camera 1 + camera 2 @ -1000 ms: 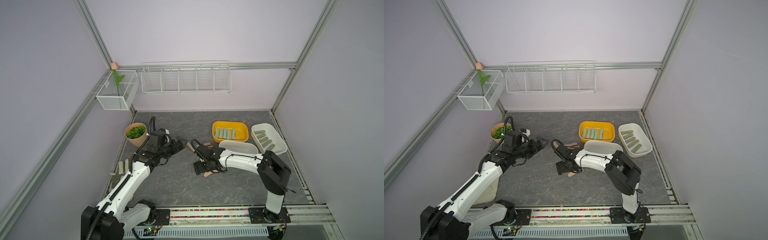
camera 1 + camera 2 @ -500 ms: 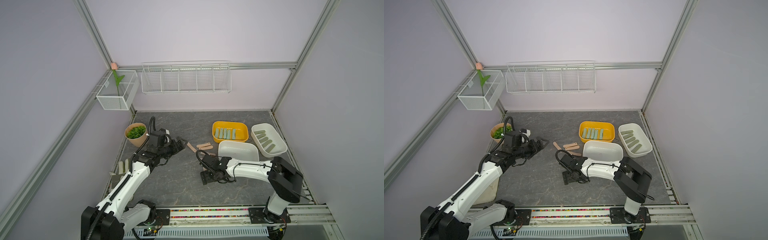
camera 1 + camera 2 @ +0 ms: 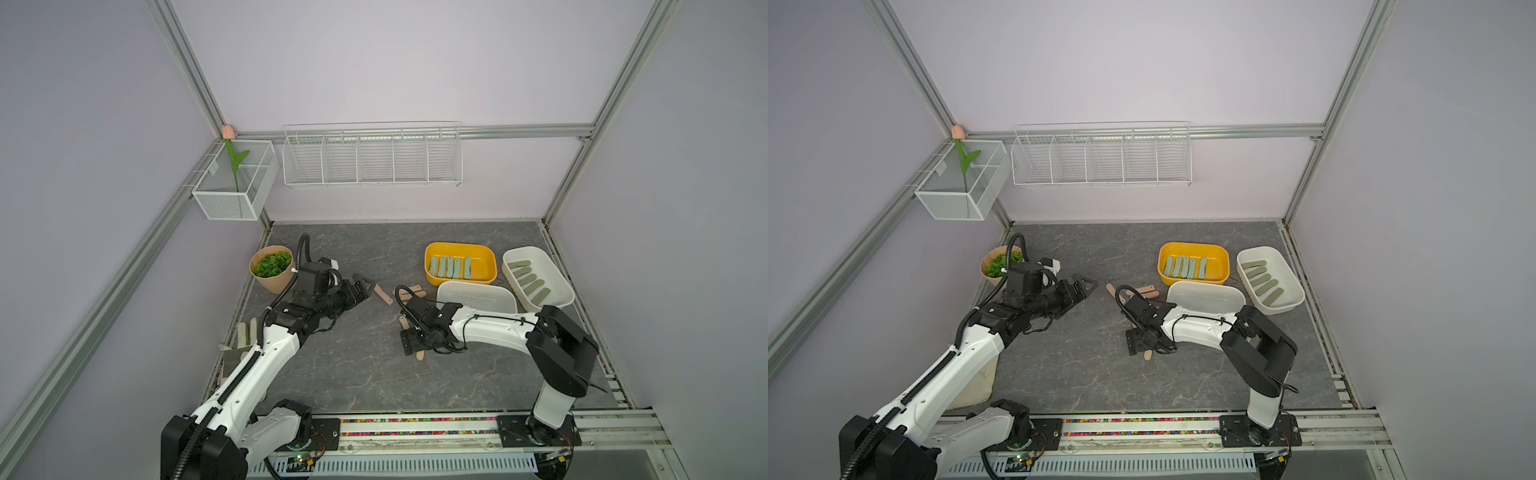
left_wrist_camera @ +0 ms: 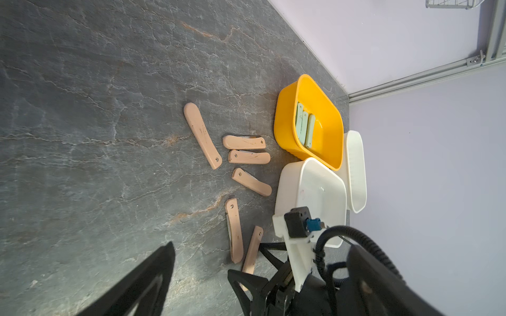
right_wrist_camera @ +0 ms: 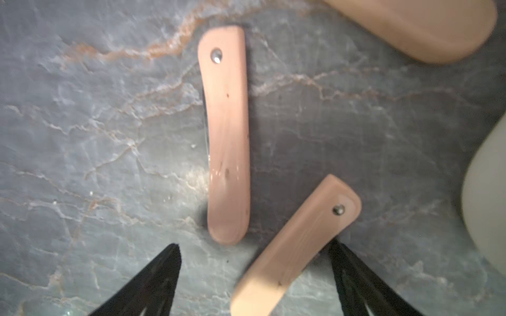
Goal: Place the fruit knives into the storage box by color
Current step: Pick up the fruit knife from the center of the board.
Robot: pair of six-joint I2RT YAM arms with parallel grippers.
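Plainly flat peach-pink knives (image 4: 202, 135), silver-riveted ends.

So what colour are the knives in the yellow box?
Mint-teal; those knives show best in a top view.

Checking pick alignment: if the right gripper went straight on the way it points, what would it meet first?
The right gripper, jaws open, would likely meet the slanted peach knife lying between its fingers, then the table; height above it is unclear.
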